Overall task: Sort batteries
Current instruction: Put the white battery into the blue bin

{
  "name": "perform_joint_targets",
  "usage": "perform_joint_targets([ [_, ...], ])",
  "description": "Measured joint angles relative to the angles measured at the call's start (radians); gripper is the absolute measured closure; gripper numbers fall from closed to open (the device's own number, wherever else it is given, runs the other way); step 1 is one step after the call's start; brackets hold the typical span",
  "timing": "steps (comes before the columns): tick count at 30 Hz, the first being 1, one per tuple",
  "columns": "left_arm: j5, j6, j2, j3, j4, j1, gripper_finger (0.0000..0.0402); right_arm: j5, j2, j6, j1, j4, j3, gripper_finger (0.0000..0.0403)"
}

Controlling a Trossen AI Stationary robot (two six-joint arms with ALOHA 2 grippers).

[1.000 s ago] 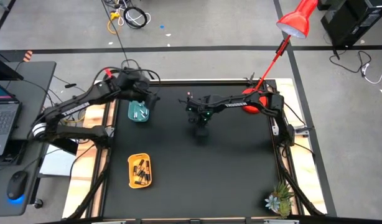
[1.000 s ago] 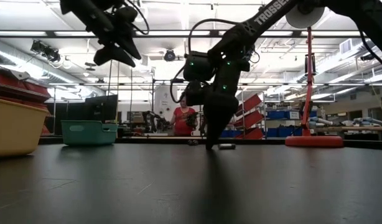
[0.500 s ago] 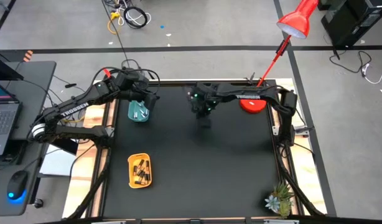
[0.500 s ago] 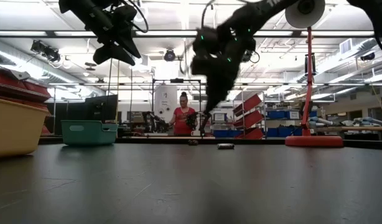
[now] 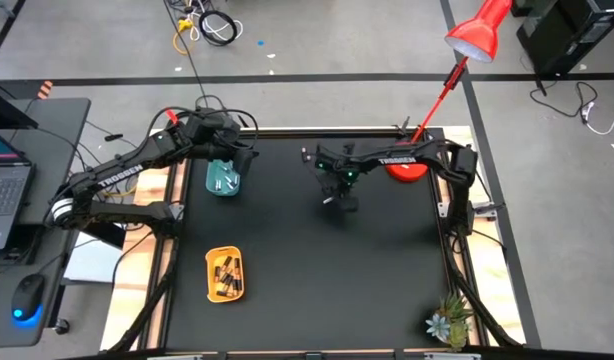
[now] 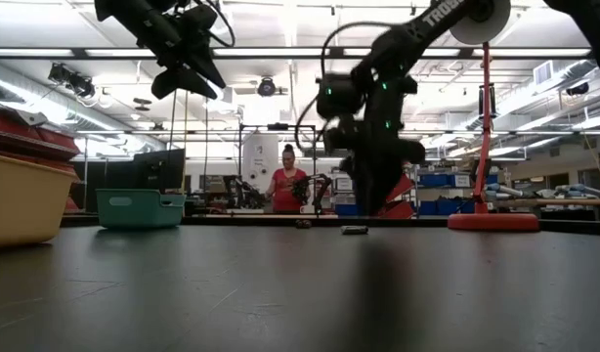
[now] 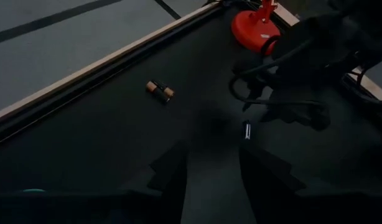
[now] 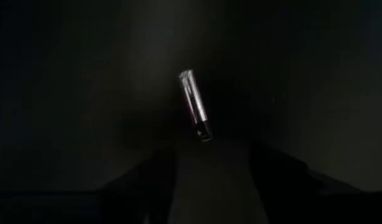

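Note:
A whitish-silver battery (image 8: pixel 195 106) lies flat on the black table just ahead of my right gripper (image 8: pixel 213 155), which hangs open above it at the table's middle far part (image 5: pixel 339 198). The same battery (image 7: pixel 246 129) shows in the left wrist view, with two dark, copper-ended batteries (image 7: pixel 160 90) lying closer to the far edge. All three batteries (image 6: pixel 354 230) (image 6: pixel 302 224) rest on their sides. My left gripper (image 7: pixel 213 165) is open and held high above the teal tray (image 5: pixel 224 180). The yellow tray (image 5: pixel 225 273) holds several dark batteries.
The red lamp base (image 5: pixel 405 166) stands at the far right, close behind my right arm. A small potted plant (image 5: pixel 449 322) sits at the near right corner. The yellow tray (image 6: pixel 21 200) and teal tray (image 6: pixel 139 207) stand along the left side. A person (image 6: pixel 285 186) stands in the room beyond.
My right gripper was down at the table a second ago. It rose and swung toward the far edge, then came toward the table's right and now hangs above the silver battery. All three loose batteries stayed where they lay.

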Motion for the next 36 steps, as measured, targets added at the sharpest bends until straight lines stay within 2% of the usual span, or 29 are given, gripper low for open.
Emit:
perform_joint_targets([
  [6,-0.001,0.001,0.005,0.0,-0.001,0.0,0.025,0.008,-0.003,-0.03,0.017,0.088,-0.055,0.0205],
  [16,-0.026,0.0,0.005,0.0,-0.002,0.0,0.025,-0.008,-0.003,-0.031,0.039,0.244,-0.124,0.0253],
  [22,-0.028,-0.002,0.005,0.0,-0.003,0.0,0.025,-0.032,-0.013,-0.03,0.054,0.284,-0.201,0.0305],
  [28,-0.03,-0.002,0.005,0.0,-0.002,0.0,0.025,-0.04,-0.012,-0.014,0.055,0.289,-0.207,0.0382],
  [33,-0.026,-0.016,0.005,0.0,-0.002,0.0,0.025,-0.053,-0.01,0.066,0.053,0.303,-0.206,0.0382],
  [36,0.033,-0.037,0.005,0.0,-0.003,-0.005,0.025,-0.061,-0.014,0.122,0.049,0.292,-0.182,0.0382],
])
